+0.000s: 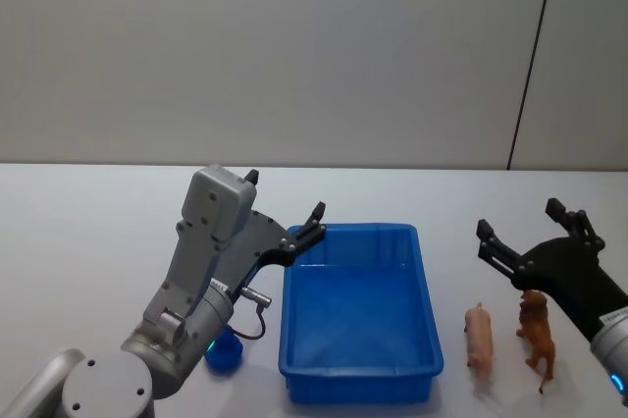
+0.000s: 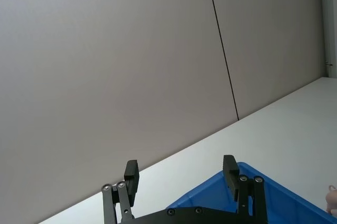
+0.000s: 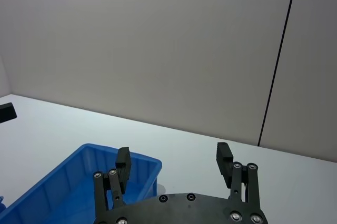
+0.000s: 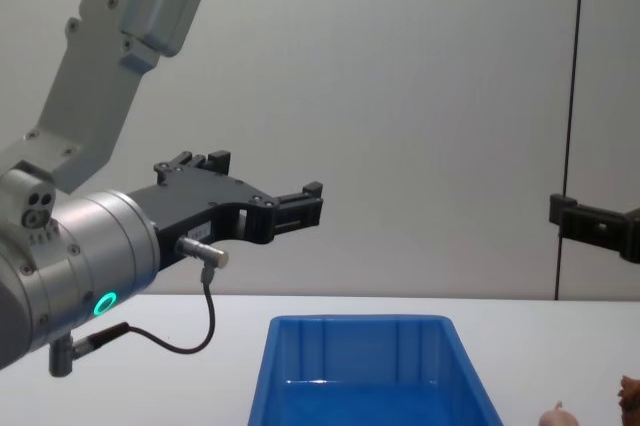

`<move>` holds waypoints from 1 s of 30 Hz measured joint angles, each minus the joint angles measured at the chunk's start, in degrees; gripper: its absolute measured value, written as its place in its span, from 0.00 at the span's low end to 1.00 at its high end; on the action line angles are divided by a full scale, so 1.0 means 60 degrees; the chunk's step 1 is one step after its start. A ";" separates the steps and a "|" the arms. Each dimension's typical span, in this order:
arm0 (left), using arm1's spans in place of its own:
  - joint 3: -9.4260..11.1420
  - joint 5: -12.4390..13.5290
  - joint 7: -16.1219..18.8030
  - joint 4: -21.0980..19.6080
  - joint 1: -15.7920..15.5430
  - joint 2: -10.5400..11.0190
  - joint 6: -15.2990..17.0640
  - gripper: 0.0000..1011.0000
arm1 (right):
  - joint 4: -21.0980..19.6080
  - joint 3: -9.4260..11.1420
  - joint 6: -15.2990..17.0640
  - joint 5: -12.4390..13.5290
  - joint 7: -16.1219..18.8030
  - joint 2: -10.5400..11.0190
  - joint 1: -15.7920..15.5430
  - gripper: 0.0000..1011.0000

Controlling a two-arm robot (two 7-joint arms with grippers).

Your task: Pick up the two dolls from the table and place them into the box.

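Observation:
The blue box (image 1: 358, 373) sits in the middle of the white table (image 1: 88, 232). To its right lie the two dolls: a pale pink one (image 1: 480, 337) and a reddish-brown one (image 1: 537, 333) standing just beyond it. My right gripper (image 1: 520, 219) hovers open and empty above the dolls, apart from them. My left gripper (image 1: 286, 194) hangs open and empty over the box's far left corner. The left wrist view shows its fingers (image 2: 230, 165) above the box (image 2: 274, 199), with the pink doll (image 2: 333, 200) at the edge. The chest view catches the box (image 4: 360, 346) and both dolls low down.
A small rounded blue thing (image 1: 224, 351) lies on the table left of the box, under my left arm. A plain wall with a dark vertical seam (image 1: 530, 65) stands behind the table. Bare tabletop stretches to the far left and behind the box.

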 joint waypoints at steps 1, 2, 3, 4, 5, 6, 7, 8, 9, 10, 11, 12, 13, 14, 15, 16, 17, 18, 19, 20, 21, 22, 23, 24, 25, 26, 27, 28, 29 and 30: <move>0.0000 0.0000 0.0001 0.0000 0.0000 0.0000 0.0000 0.99 | 0.0030 0.0014 0.0002 0.0011 0.0028 0.0002 0.0031 0.99; 0.0000 0.0000 0.0000 0.0000 0.0000 0.0000 0.0000 0.99 | 0.0057 0.0025 0.0005 0.0016 0.0048 0.0003 0.0059 0.99; 0.0000 0.0000 0.0000 0.0000 0.0000 0.0000 0.0000 0.99 | 0.0111 0.0051 0.0013 0.0026 0.0099 0.0004 0.0117 0.99; 0.0000 0.0000 0.0000 0.0000 0.0000 0.0000 0.0000 0.99 | 0.0111 0.0051 0.0013 0.0026 0.0099 0.0004 0.0117 0.99; 0.0000 0.0000 0.0000 0.0000 0.0000 0.0000 0.0000 0.99 | 0.0174 0.0075 0.0024 0.0033 0.0141 0.0007 0.0178 0.99; 0.0000 0.0000 0.0000 0.0000 0.0000 0.0000 0.0000 0.99 | 0.0243 0.0101 0.0042 0.0040 0.0200 0.0012 0.0240 0.99; 0.0000 0.0000 0.0000 0.0000 0.0000 0.0000 0.0000 0.99 | 0.0243 0.0101 0.0042 0.0040 0.0200 0.0012 0.0240 0.99; 0.0000 0.0000 0.0000 0.0000 0.0000 0.0000 0.0000 0.99 | 0.0327 0.0134 0.0068 0.0045 0.0253 0.0021 0.0309 0.99; 0.0001 0.0000 0.0000 0.0000 0.0000 0.0000 0.0000 0.99 | 0.0389 0.0161 0.0097 0.0045 0.0297 0.0031 0.0364 0.99; 0.0000 0.0000 0.0000 0.0000 0.0000 -0.0001 0.0000 0.99 | 0.0389 0.0161 0.0097 0.0045 0.0297 0.0031 0.0364 0.99; 0.0001 0.0000 0.0000 0.0000 0.0000 0.0000 0.0000 0.99 | 0.0449 0.0187 0.0134 0.0046 0.0329 0.0046 0.0412 0.99; 0.0000 0.0000 0.0000 0.0000 0.0000 0.0000 0.0000 0.99 | 0.0489 0.0204 0.0157 0.0046 0.0351 0.0056 0.0442 0.99; 0.0000 0.0000 0.0001 0.0000 0.0000 0.0000 0.0000 0.99 | 0.0518 0.0217 0.0179 0.0045 0.0365 0.0065 0.0460 0.99; 0.0000 0.0000 0.0001 0.0000 0.0000 0.0000 0.0000 0.99 | 0.0576 0.0247 0.0241 0.0042 0.0391 0.0085 0.0496 0.99; 0.0000 0.0000 0.0001 0.0000 0.0000 0.0000 0.0000 0.99 | 0.0614 0.0267 0.0269 0.0037 0.0400 0.0099 0.0517 0.99; 0.0000 0.0000 0.0001 0.0000 0.0000 0.0000 0.0000 0.99 | 0.0670 0.0297 0.0334 0.0027 0.0409 0.0123 0.0541 0.99; 0.0000 0.0000 0.0000 0.0000 0.0000 0.0000 0.0000 0.99 | 0.0670 0.0297 0.0334 0.0027 0.0409 0.0123 0.0541 0.99; 0.0000 0.0000 0.0000 0.0000 0.0000 0.0000 0.0000 0.99 | 0.0724 0.0328 0.0409 0.0014 0.0412 0.0150 0.0563 0.99; 0.0000 0.0000 0.0000 0.0000 0.0000 0.0000 0.0000 0.99 | 0.0773 0.0360 0.0474 -0.0003 0.0413 0.0179 0.0583 0.99; 0.0001 0.0000 0.0000 0.0000 0.0000 0.0000 0.0000 0.99 | 0.0773 0.0360 0.0474 -0.0003 0.0413 0.0179 0.0583 0.99; 0.0000 0.0000 0.0001 0.0000 0.0000 0.0000 0.0000 0.99 | 0.0830 0.0393 0.0566 -0.0024 0.0413 0.0212 0.0599 0.99; 0.0000 0.0000 0.0000 0.0000 0.0000 0.0000 0.0000 0.99 | 0.0856 0.0408 0.0591 -0.0030 0.0412 0.0227 0.0606 0.99; 0.0000 0.0000 0.0000 0.0000 0.0000 0.0000 0.0000 0.99 | 0.0916 0.0441 0.0693 -0.0055 0.0406 0.0259 0.0622 0.99; 0.0000 0.0000 0.0000 0.0000 0.0000 0.0000 0.0000 0.99 | 0.0939 0.0453 0.0757 -0.0067 0.0404 0.0271 0.0629 0.99; 0.0000 0.0000 0.0000 0.0000 0.0000 0.0000 0.0000 0.99 | 0.0967 0.0465 0.0791 -0.0074 0.0400 0.0284 0.0634 0.99; 0.0000 0.0000 0.0000 0.0000 0.0000 0.0000 0.0000 0.99 | 0.1033 0.0491 0.0911 -0.0107 0.0392 0.0310 0.0648 0.99; 0.0000 0.0000 0.0000 0.0000 0.0000 0.0000 0.0000 0.99 | 0.1051 0.0497 0.0968 -0.0124 0.0389 0.0318 0.0654 0.99; 0.0000 0.0000 0.0001 0.0000 0.0000 0.0000 0.0000 0.99 | 0.1086 0.0509 0.1025 -0.0139 0.0385 0.0331 0.0664 0.99; 0.0000 0.0000 0.0000 0.0000 0.0000 0.0000 0.0000 0.99 | 0.1111 0.0517 0.1104 -0.0160 0.0383 0.0341 0.0670 0.99; 0.0000 0.0000 0.0001 0.0000 0.0000 0.0000 0.0000 0.99 | 0.1138 0.0526 0.1143 -0.0172 0.0382 0.0350 0.0677 0.99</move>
